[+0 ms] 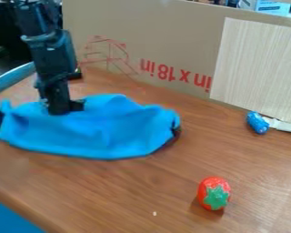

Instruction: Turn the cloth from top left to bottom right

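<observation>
The black gripper [64, 109] hangs at the left of the camera view, its lower end down against the upper left part of the blue cloth [105, 132]. Whether it holds any of the fabric cannot be told. The cloth lies bunched and wrinkled on the left half of the wooden table, wider than it is deep, with dark patches at its left and right ends. Its upper edge rises in folds beside the gripper.
A red strawberry toy with a green top [214, 193] lies at the lower right of the table [129, 195]. Further back on the right is a small blue object [257, 123]. A cardboard panel [166, 36] stands along the back edge.
</observation>
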